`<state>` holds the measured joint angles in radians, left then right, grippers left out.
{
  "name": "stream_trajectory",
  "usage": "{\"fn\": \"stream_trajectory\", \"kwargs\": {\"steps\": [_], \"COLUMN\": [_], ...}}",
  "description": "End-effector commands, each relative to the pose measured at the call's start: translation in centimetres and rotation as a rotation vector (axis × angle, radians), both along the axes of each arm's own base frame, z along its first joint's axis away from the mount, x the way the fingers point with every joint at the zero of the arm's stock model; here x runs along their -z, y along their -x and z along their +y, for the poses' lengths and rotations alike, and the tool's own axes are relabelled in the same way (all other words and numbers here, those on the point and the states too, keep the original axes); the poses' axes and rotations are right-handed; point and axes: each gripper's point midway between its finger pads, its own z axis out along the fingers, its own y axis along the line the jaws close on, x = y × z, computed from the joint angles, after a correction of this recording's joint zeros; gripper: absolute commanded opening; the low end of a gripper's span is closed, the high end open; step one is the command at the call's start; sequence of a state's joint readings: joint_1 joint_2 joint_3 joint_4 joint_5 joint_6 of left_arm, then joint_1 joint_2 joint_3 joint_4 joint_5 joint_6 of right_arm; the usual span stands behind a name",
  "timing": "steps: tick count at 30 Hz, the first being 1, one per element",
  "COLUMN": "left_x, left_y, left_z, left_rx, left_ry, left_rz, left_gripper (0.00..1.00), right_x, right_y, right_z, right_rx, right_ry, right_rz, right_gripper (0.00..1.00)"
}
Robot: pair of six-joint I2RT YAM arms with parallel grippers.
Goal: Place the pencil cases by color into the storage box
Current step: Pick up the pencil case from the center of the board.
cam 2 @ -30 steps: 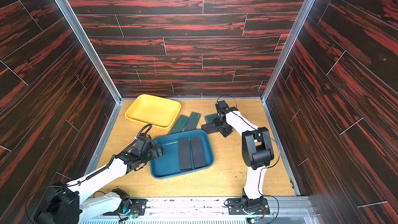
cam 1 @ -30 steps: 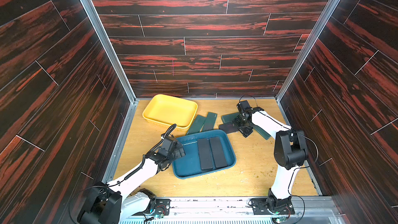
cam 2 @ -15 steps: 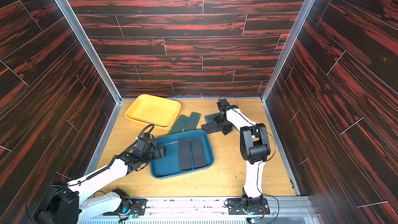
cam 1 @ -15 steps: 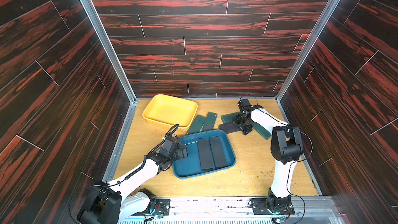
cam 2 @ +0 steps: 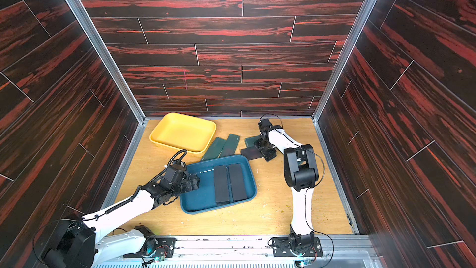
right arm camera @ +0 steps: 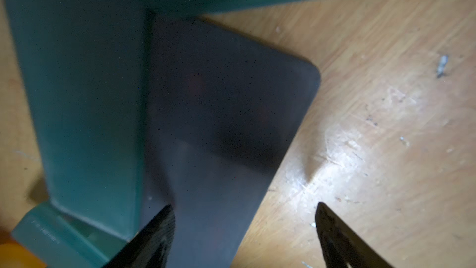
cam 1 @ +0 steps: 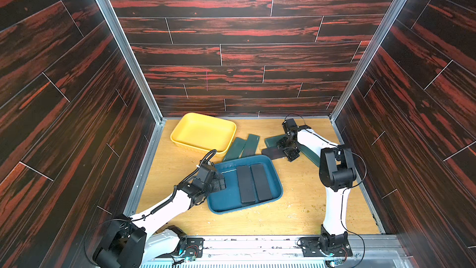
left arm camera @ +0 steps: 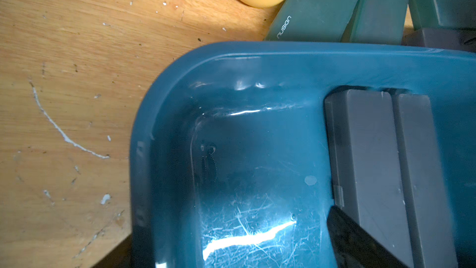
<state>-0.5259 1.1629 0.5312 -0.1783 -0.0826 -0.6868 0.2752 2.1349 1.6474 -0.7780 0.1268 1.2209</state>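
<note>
two pencil cases [cam 1: 253,183] side by side in tray [cam 1: 278,189]

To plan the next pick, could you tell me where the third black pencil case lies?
In both top views, the black pencil case lies on the table beyond the blue tray, under the right gripper.

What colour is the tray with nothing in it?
Yellow tray, clearest in a top view.

Glossy scratched plastic blue tray [left arm camera: 257,55], matt black cases [cam 1: 253,183], and a scuffed wooden tabletop [cam 1: 304,202].
</note>
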Motion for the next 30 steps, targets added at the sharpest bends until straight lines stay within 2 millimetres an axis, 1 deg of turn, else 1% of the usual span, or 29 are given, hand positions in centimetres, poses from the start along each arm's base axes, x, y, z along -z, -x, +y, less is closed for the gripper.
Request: {"fn": "stream_trajectory", "kwargs": {"steps": [1, 5, 12, 20, 26, 30], "left_x": [-0.4, -0.7, -0.9, -1.0, -1.2, -1.0], "left_y": [-0.3, -0.3, -0.3, -0.3, -0.3, -0.3], "left_z": [-0.7, -0.7, -0.8, -0.9, -0.9, -0.9], "left_rx": [0.021, 0.022, 0.022, 0.022, 0.022, 0.020], "left_ry": [0.008, 0.005, 0.004, 0.009, 0.009, 0.009], "left_rz": [-0.011, -0.015, -0.016, -0.020, -0.023, -0.020], "left_gripper": [0.96, 0.96, 0.96, 0.96, 0.96, 0.96], "right_x": [2.0, 2.8, 2.3, 2.8, 3.4, 4.0], "right_y": [0.3, 0.2, -0.6, -1.4, -1.5, -1.1], "right_z": [-0.5, -0.4, -0.6, -1.2, -1.3, -1.5], "right_rx": [0.013, 0.014, 0.014, 0.027, 0.028, 0.021], "right_ry": [0.031, 0.031, 0.046, 0.065, 0.072, 0.086], "right_rz": [0.058, 0.069, 0.050, 0.061, 0.075, 0.095], "right_gripper": [0.86, 0.86, 0.87, 0.87, 0.87, 0.87]}}
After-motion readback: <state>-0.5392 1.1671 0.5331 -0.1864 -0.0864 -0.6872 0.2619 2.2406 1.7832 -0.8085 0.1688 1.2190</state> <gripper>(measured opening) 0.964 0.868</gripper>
